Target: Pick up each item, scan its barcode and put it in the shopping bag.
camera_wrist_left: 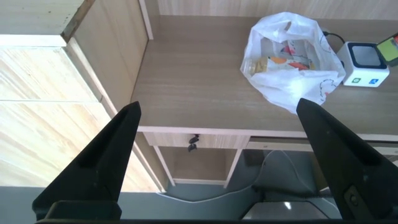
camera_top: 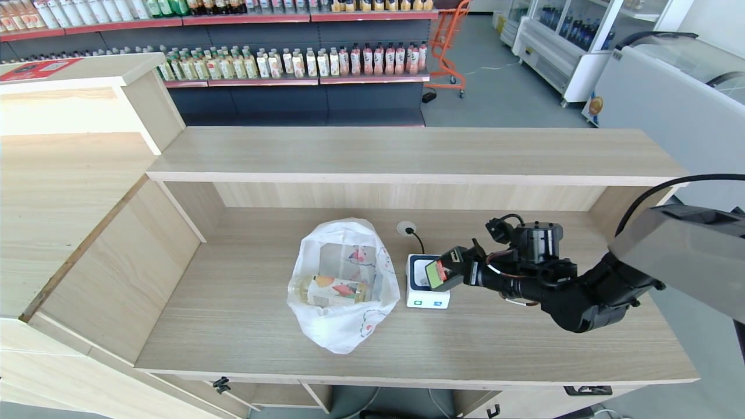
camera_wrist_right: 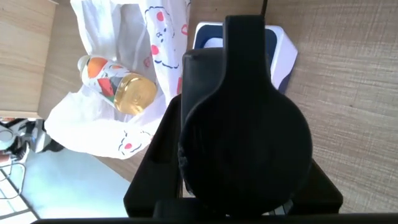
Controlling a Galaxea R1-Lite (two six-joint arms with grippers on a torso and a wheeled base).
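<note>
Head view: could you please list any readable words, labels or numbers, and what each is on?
None can be read.
Label on the bottle in the bag: blurred.
Print on the packet in the right gripper: too small.
The red counter sign: too small.
The shelf bottles: too small.

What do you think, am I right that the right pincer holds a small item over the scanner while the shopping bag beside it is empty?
The shopping bag is not empty: the head view shows a bottle lying inside it. The right pincer does hold a small item over the scanner.
</note>
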